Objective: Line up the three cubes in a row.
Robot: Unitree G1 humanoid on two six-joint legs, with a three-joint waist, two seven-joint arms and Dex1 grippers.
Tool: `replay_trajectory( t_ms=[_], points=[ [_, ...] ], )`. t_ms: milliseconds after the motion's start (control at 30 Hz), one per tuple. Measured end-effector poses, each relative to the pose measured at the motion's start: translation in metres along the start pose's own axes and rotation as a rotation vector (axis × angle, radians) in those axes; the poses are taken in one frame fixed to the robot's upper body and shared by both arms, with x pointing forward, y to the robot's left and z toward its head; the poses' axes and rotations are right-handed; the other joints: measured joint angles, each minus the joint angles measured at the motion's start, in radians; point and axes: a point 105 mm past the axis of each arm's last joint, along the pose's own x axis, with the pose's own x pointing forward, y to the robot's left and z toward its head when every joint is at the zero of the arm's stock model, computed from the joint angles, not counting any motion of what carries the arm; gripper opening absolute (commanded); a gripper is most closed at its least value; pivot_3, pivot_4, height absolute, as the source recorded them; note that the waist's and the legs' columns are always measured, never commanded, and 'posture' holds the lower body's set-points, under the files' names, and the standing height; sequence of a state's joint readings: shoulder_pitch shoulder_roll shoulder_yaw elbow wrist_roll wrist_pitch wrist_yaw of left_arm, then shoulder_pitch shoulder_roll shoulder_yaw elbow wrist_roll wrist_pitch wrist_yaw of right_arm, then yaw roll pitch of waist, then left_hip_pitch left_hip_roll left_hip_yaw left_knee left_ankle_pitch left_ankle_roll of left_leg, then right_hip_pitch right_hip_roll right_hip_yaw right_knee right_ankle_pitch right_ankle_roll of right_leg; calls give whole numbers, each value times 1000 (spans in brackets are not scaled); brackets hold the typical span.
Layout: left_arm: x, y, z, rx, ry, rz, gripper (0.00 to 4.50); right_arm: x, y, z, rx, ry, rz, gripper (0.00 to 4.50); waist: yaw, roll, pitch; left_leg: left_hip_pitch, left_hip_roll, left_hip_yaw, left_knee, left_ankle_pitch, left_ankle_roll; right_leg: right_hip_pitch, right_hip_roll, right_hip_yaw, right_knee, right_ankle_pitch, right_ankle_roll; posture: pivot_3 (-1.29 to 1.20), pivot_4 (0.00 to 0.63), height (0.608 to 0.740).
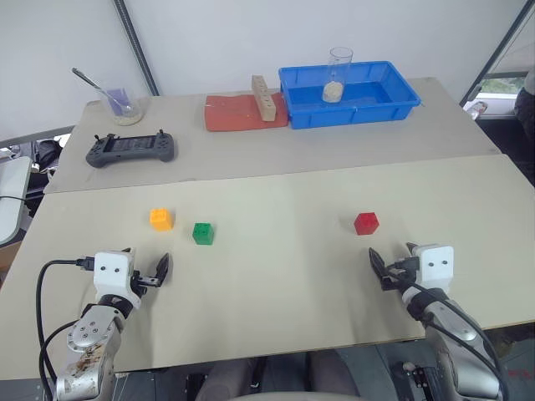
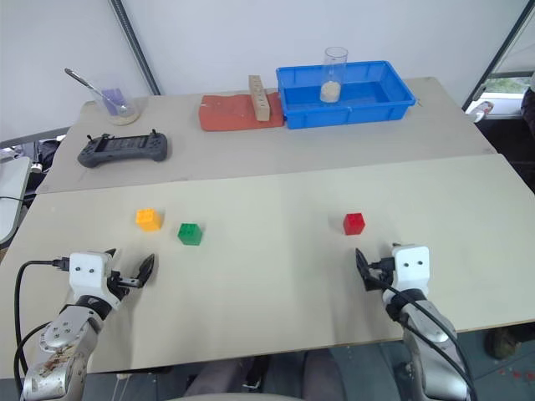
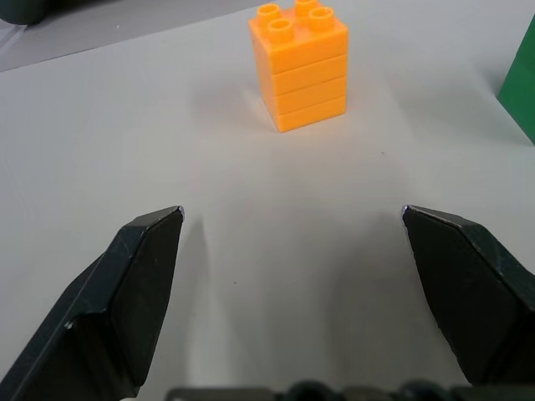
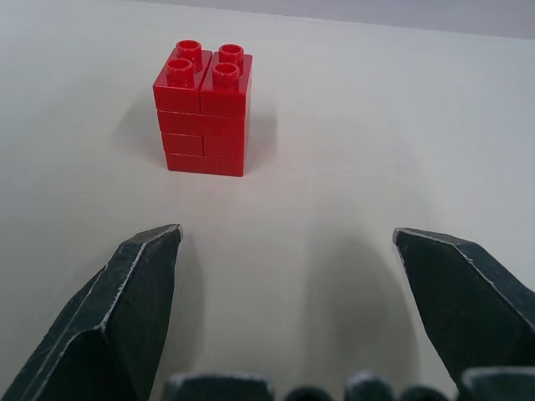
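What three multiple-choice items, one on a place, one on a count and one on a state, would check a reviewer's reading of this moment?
1. Which cube lies nearest the right gripper?
A. the orange-yellow cube
B. the green cube
C. the red cube

2. How many cubes lie on the near table?
A. two
B. three
C. four

3. How do the two grippers stand?
A. both open, holding nothing
B. both shut on cubes
C. the left shut, the right open

Answers:
1. C: the red cube sits just ahead of that gripper, while the orange-yellow cube and the green cube lie on the left gripper's side.
2. B: one orange-yellow, one green, one red.
3. A: both wrist views show the fingers spread wide with bare table between them, each cube lying apart ahead.
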State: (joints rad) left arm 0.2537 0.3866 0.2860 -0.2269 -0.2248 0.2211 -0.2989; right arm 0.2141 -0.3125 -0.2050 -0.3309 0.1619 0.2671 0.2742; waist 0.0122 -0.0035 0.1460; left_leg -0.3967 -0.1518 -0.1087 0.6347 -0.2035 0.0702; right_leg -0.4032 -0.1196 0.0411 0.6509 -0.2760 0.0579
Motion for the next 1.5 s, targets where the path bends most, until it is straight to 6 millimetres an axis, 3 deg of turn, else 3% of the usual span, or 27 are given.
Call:
replay_trajectory(
  t_ms=[433,533,600,633,667,700,1000,1100,1167,1300,1367,1500],
  points=[
    [-1,-1,-1,-15,-11,16,4460,8,9,11,10,-22,14,4500,0,0,0,-1,2,0,-1,0,-1,1,2,0,-1,0,-1,0,150,740],
    [-1,-2,-1,-16,-13,13,4460,8,7,10,15,-15,-4,4500,-7,0,1,-3,-13,-22,-2,2,-3,14,-16,-20,-3,-2,2,0,150,740],
    [0,-4,-1,-19,-18,6,4460,8,6,10,14,-16,-9,4500,-24,-1,1,-7,-16,-24,-2,6,3,25,-53,-62,-3,-6,4,0,150,740],
    [0,-5,0,-19,-19,5,4460,9,7,11,15,-18,-8,4500,-26,3,0,-2,-17,-23,-1,7,4,16,-51,-69,-1,-7,6,0,150,740],
    [0,-4,-1,-18,-19,6,4460,10,7,12,19,-24,-6,4500,-20,4,0,-4,-17,-23,2,5,5,14,-34,-54,-3,-5,8,0,150,740],
    [0,-4,0,-17,-20,6,4460,10,8,12,23,-25,-4,4500,-17,4,0,-4,-17,-23,1,5,5,14,-32,-51,-5,-5,8,0,150,740],
    [0,-1,0,-10,-17,8,4460,7,7,6,10,0,4,4500,-1,3,0,-2,-11,-19,-7,8,-2,9,-27,-44,-4,-4,7,0,150,740],
    [-1,1,6,35,-8,-77,4460,2,7,3,-26,17,51,4500,0,3,1,-2,-10,-19,-7,8,-2,9,-26,-44,-4,-4,7,0,150,740],
    [-3,0,21,44,-14,-193,4460,-1,6,3,-46,25,93,4500,0,-1,3,-3,-10,-19,-6,8,-2,8,-25,-44,-4,-4,6,0,150,740],
    [-11,-11,86,144,-88,-481,4460,-7,2,5,-84,44,170,4500,5,-3,5,-4,-10,-19,-5,8,-3,7,-26,-45,-4,-3,4,0,150,740],
    [-17,-24,121,205,-111,-658,4460,-10,-1,9,-99,53,201,4500,5,-3,5,-4,-10,-18,-6,8,-3,7,-25,-43,-5,-2,3,0,150,740],
    [-27,-54,171,305,-175,-950,4460,-5,-2,19,-91,33,215,4500,-1,-2,6,-4,-9,-17,-7,8,-3,5,-24,-42,-4,-2,3,0,150,740]
  ],
)
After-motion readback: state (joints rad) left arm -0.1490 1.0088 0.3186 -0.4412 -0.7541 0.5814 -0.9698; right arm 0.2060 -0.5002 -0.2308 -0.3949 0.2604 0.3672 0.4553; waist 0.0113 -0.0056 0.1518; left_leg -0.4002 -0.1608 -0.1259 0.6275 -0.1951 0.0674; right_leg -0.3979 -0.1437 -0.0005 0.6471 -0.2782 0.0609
